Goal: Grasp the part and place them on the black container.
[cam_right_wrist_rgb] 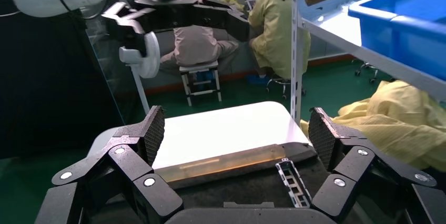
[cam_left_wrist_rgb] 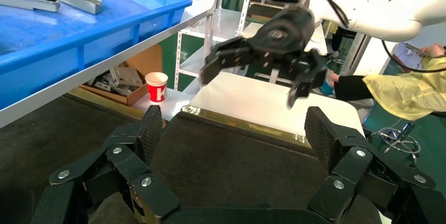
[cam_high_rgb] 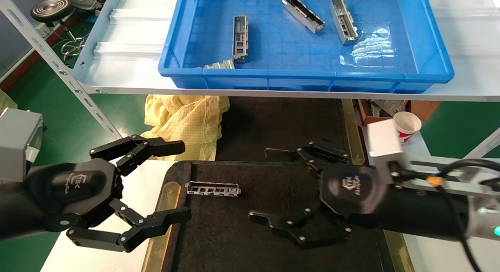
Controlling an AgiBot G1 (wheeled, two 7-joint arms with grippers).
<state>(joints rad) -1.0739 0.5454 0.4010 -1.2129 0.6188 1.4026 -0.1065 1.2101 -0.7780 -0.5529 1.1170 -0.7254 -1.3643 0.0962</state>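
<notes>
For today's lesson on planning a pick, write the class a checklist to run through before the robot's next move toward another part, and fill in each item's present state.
1. Left claw open and holding nothing: ok.
2. Right claw open and holding nothing: ok.
3. One part lies flat on the black container, free of both claws: ok.
4. More parts wait in the blue crate, such as the upright one: ok.
5. Part at the crate's near wall is graspable: cannot tell, half hidden.
6. Bare container surface is left for the next part: ok.
</notes>
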